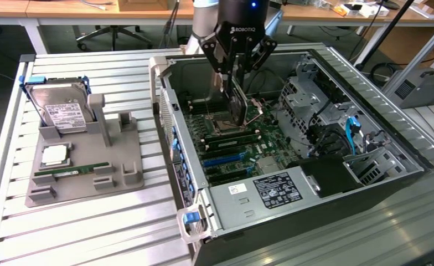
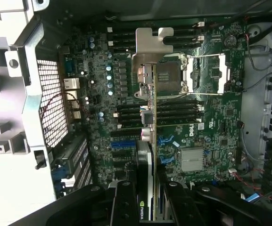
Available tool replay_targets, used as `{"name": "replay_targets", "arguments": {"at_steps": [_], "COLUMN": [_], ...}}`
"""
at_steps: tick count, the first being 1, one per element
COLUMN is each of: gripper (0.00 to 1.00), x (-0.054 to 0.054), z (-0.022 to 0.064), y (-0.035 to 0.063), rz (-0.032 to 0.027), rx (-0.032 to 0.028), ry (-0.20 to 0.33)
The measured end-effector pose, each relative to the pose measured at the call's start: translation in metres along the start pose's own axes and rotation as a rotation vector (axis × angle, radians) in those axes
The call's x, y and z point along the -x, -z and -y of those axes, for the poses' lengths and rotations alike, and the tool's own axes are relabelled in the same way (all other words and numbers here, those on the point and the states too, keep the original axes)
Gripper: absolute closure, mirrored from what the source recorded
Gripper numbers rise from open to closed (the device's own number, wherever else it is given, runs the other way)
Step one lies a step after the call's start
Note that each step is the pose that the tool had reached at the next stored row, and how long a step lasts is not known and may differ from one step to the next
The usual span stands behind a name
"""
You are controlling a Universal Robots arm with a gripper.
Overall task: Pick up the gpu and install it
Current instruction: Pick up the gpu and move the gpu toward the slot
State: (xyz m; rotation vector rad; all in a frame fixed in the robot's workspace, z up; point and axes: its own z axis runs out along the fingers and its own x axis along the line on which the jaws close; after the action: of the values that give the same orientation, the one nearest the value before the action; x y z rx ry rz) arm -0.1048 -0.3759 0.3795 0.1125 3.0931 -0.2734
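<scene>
My gripper hangs inside the open computer case, shut on the gpu. The gpu is a thin dark card held on edge, pointing down toward the motherboard near the CPU socket. In the wrist view the gpu is seen edge-on between my fingers, with its silvery bracket at the far end over the motherboard. Blue expansion slots lie beside the card's edge. The card floats above the board; I see no contact with a slot.
A grey fixture on the slatted table at the exterior view's left carries a hard drive, a CPU and a green memory stick. Drive cages, cables and the case walls hem in the board.
</scene>
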Motion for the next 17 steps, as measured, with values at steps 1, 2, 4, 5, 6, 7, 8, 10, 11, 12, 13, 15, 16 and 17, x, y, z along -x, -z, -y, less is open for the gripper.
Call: {"name": "replay_targets", "arguments": {"at_steps": [1,2,4,5,6,7,8,10,11,12,13,15,16,17], "gripper": [0.73,0.73,0.73,0.73,0.73,0.73,0.73,0.73,0.73,0.73,0.73,0.73,0.73,0.73], "x": [0.0008,0.0016,0.0023,0.0027,0.0032,0.0037,0.0041,0.0047,0.0050,0.0053,0.0057,0.0064,0.0066,0.0067], "z": [-0.0001,-0.0003,-0.0004,-0.0005,-0.0006,-0.0008,-0.0009,-0.0011,-0.0012,-0.0013,-0.0014,-0.0016,-0.0017,-0.0018], "y": [-0.0005,-0.0010,-0.0016,-0.0019,-0.0023,-0.0029,-0.0032,-0.0041,-0.0046,-0.0050,-0.0055,-0.0066,-0.0069,-0.0071], "rz": [0.0001,0.0001,0.0002,0.0003,0.0004,0.0004,0.0005,0.0005,0.0006,0.0006,0.0006,0.0007,0.0007,0.0007], "rx": [-0.0012,-0.0027,-0.0039,-0.0047,-0.0052,-0.0062,-0.0066,-0.0078,-0.0083,-0.0089,-0.0096,-0.0101,-0.0103,-0.0105], "ry": [0.000,0.000,0.000,0.000,0.000,0.000,0.000,0.000,0.000,0.000,0.000,0.000,0.000,0.000]}}
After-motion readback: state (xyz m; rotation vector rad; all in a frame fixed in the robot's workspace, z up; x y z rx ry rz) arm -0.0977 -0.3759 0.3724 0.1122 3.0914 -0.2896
